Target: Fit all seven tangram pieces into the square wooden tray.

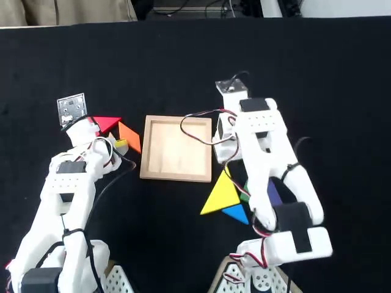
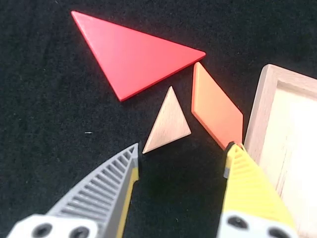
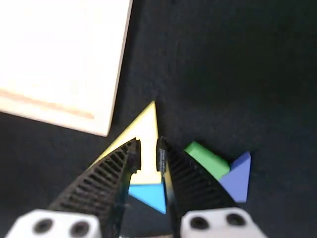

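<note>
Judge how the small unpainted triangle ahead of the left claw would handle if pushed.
The small unpainted triangle looks thin, flat wood: probably stiff and light. Lying flat on the black table, it should slide, not roll. Its low edges may slip from the left claw.

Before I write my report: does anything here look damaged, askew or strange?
Nothing stands out. The square wooden tray lies flat, and the red triangle piece, orange parallelogram and pale wooden triangle lie flat beside it, undamaged.
</note>
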`<state>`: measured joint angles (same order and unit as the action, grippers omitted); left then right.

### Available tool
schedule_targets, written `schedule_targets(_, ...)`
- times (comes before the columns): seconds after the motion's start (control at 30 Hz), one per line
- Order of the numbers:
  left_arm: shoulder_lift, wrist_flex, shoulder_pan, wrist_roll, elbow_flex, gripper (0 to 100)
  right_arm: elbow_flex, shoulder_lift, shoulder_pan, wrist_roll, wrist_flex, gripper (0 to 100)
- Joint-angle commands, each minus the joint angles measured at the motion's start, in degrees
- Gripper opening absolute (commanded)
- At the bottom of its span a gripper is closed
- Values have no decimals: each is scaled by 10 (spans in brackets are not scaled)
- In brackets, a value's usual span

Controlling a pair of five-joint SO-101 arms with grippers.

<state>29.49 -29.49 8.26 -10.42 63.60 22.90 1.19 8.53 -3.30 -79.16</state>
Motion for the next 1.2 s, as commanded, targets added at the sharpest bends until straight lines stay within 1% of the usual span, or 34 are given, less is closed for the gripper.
schedule_targets(0.0, 17, 9, -7, -1, -4, 278, 29, 40, 18, -38, -27, 60)
schedule_targets(0.1, 17, 9, -7, -1, -4, 278, 91, 51, 76, -90, -28, 60)
schedule_targets(0.2, 17, 9, -7, -1, -4, 278, 143, 59, 130, -147, 9, 48)
schedule_targets(0.27, 17, 9, -7, -1, -4, 278, 167, 71, 152, -162, 47, 11)
schedule_targets(0.4, 17, 9, -3, -1, -4, 278, 204, 100, 164, -168, 56, 11)
schedule_targets(0.47, 17, 9, -3, -1, -4, 278, 217, 107, 164, -181, 58, 11)
schedule_targets(0.63, 17, 8, -2, -1, -4, 278, 272, 109, 161, -264, 58, 11)
schedule_targets(0.77, 17, 8, -4, -1, -4, 278, 297, 108, 151, -281, 84, 11)
schedule_targets(0.9, 17, 5, -2, -1, -4, 278, 271, 108, 108, -287, 89, 11)
schedule_targets(1.0, 17, 5, -2, -1, -4, 278, 253, 102, 67, -328, 91, 11)
schedule_targets(1.17, 17, 6, -2, -1, -4, 278, 199, 23, 45, -340, 92, 11)
